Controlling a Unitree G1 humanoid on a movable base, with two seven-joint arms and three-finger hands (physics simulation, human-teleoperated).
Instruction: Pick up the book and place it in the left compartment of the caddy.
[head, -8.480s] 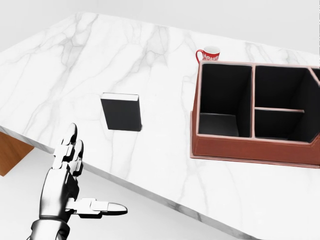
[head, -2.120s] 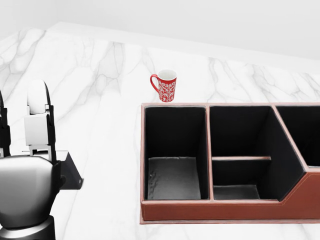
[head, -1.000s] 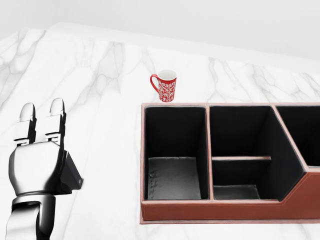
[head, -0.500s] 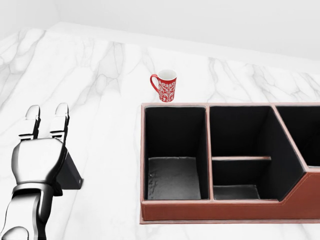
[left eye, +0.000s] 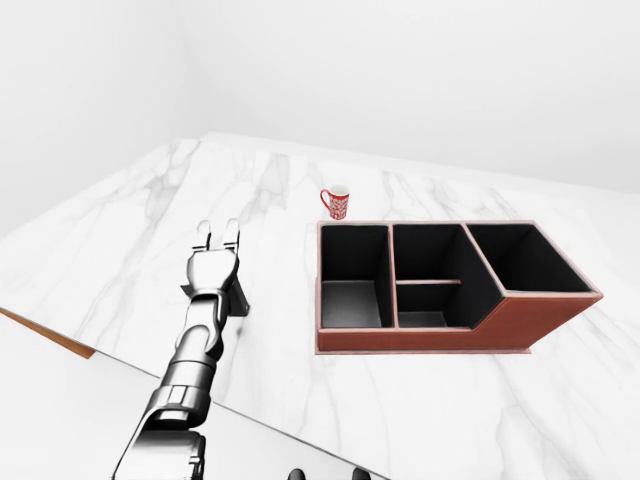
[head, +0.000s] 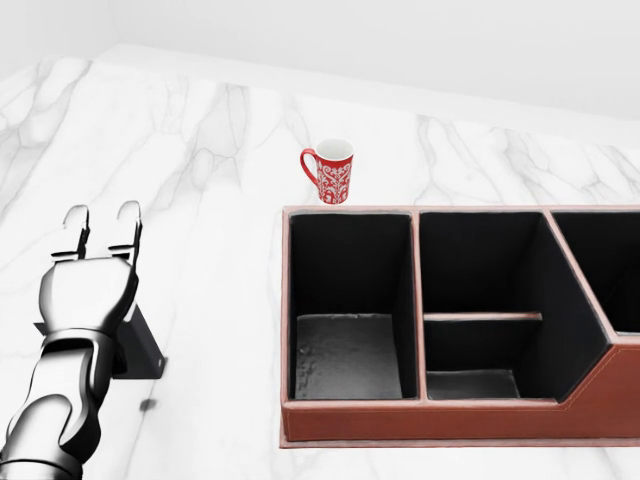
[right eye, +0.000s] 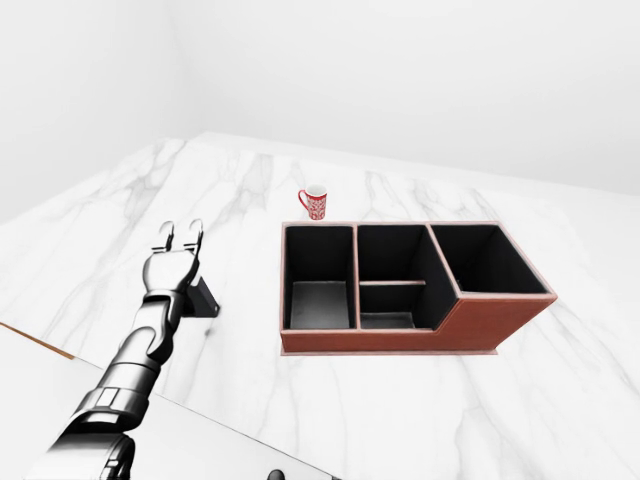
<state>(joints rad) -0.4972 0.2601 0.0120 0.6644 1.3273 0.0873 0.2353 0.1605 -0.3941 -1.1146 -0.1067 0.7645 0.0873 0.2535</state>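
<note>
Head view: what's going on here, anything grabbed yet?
The robot's silver left hand hangs over the black book standing upright on the white marble table, its fingers pointing up the view. It is not gripping the book. The brown leather caddy sits to the right, its left compartment empty. A red patterned mug stands just above the caddy. The right hand is not in view.

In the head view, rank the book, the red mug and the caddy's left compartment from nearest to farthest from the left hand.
1. book: directly under the left hand, mostly hidden by it, at the view's left.
2. left compartment: to the hand's right, past bare marble.
3. red mug: up and right, above the caddy rim. Only slightly farther than the compartment.
</note>
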